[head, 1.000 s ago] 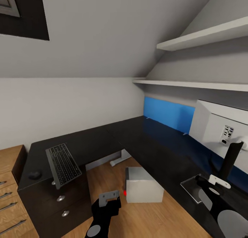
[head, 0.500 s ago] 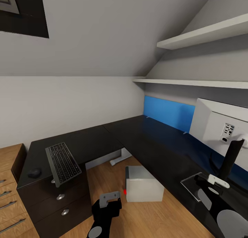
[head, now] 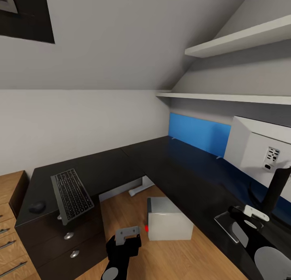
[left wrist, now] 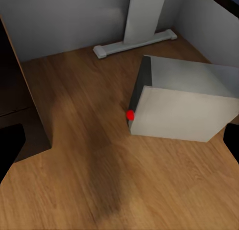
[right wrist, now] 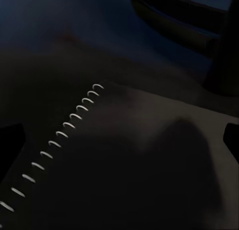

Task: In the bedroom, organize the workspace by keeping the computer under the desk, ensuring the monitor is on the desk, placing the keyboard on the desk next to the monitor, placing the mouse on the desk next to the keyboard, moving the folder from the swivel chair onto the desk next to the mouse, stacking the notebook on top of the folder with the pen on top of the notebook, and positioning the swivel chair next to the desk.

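Two arms reach into the lower edge of the head view. The left gripper (head: 127, 232) hangs over the wood floor (head: 169, 255) in the bend of the L-shaped black desk (head: 121, 162); its wrist view catches only dark finger tips at opposite edges of the picture, so the fingers look spread apart with nothing between them. At about two to three o'clock from it, close by on the floor, sits the pale grey computer (head: 167, 223), its red light (left wrist: 130, 115) facing the gripper and a grey desk foot (left wrist: 134, 41) behind it. At ten o'clock the keyboard (head: 72, 195) lies on the desk wing, its near end jutting over the drawer front, with the mouse (head: 37, 207) beside it at nine o'clock. The right gripper (head: 252, 215) sits low over the other wing at the foot of the monitor (head: 258, 150), whose white back faces the camera before a blue wall panel (head: 198, 134). Its wrist view shows a dark spiral-bound notebook (right wrist: 114, 160) directly beneath; whether those fingers are spread or pressed together I cannot tell.
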Robot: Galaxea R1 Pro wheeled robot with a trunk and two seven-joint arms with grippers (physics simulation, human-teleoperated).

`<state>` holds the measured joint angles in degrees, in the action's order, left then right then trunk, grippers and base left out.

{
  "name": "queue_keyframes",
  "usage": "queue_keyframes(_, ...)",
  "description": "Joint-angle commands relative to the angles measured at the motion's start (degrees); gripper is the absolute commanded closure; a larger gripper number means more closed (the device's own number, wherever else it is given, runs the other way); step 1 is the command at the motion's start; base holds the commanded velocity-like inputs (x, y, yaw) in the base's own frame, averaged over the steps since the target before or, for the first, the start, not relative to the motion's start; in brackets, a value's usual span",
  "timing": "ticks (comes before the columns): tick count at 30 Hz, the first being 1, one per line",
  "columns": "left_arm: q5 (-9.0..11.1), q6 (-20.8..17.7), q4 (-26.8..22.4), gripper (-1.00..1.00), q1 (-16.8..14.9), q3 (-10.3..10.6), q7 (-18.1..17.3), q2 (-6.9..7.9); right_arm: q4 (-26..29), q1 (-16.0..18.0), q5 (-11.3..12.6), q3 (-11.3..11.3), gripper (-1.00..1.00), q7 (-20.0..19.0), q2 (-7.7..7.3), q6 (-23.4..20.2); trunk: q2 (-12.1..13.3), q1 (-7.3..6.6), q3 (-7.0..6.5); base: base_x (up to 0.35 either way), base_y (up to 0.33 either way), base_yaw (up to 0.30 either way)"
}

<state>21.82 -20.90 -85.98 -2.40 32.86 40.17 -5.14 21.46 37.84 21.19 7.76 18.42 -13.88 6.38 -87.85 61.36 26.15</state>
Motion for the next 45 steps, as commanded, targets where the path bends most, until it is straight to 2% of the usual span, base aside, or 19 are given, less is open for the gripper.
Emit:
queue_keyframes(1,0.3,-0.2,-0.1,-1.0,-0.1,0.1,0.4,0.02,0.0,0.0,0.6,-0.1,-1.0,0.0,0.0,0.3,0.0,0.0,0.06,0.034,0.0,0.0)
queue_keyframes(10,0.3,-0.2,-0.1,-1.0,-0.1,0.4,0.5,0.04,0.3,0.0,0.6,0.0,-1.0,0.2,-0.05,-1.4,0.0,0.0,0.06,0.01,0.0,0.0)
queue_keyframes(15,0.4,-0.2,-0.5,-1.0,-0.1,0.4,0.5,-0.06,5.1,0.0,0.7,0.1,-1.0,0.3,0.06,-1.9,0.0,0.0,0.06,0.0,0.0,0.0)
queue_keyframes(21,0.4,-0.2,-0.6,-1.0,-0.1,0.4,0.5,-0.13,5.9,0.0,0.8,0.2,-1.0,0.3,0.2,-2.0,0.0,0.0,0.06,0.0,0.0,0.0)
queue_keyframes(45,0.5,-0.2,-0.4,-1.0,-0.1,0.5,0.6,-0.24,5.8,0.0,0.6,-0.1,-1.0,0.4,0.35,-3.2,-9.7,5.27,4.37,0.0,0.0,0.0)
